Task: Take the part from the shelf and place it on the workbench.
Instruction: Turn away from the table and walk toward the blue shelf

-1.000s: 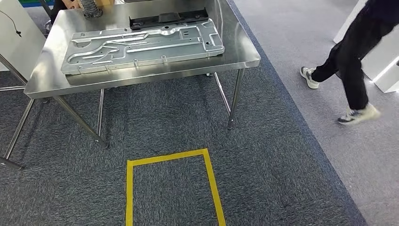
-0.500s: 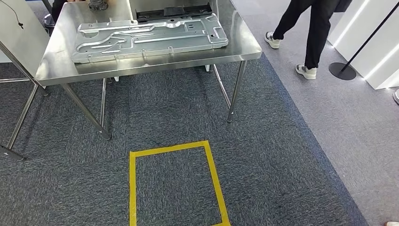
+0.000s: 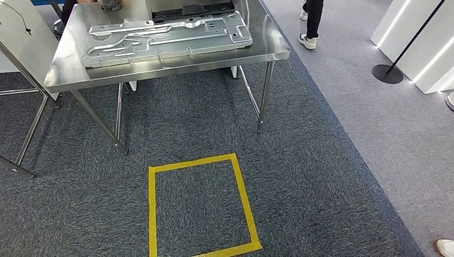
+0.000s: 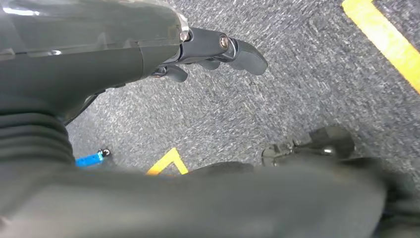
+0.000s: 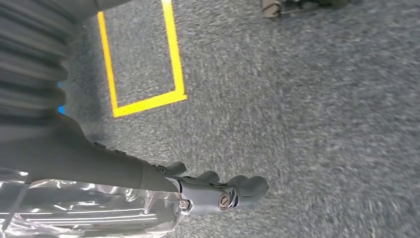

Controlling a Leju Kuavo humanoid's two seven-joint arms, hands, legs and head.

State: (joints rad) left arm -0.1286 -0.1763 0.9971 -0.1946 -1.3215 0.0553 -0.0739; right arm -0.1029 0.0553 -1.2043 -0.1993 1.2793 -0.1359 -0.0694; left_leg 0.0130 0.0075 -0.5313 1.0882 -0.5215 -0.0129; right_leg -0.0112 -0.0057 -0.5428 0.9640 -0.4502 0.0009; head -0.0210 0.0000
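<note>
A large stamped silver metal part [image 3: 166,40] lies flat on the steel workbench [image 3: 67,75] at the far side of the head view, with a black part [image 3: 193,9] behind it. My left hand [image 4: 218,52] hangs over the grey carpet with its fingers loosely apart and nothing in it. My right hand [image 5: 218,191] also hangs above the carpet, fingers extended and empty. Both hands are well away from the workbench.
A yellow tape rectangle [image 3: 151,214] marks the carpet in front of the workbench. A person's legs [image 3: 312,21] stand at the far right, near a black stanchion base [image 3: 387,74] and white panels [image 3: 423,48]. Another table's legs [image 3: 27,134] stand at the left.
The whole picture has shifted, so the camera moved; more of the yellow rectangle shows. The person has walked farther away on the right side of the workbench.
</note>
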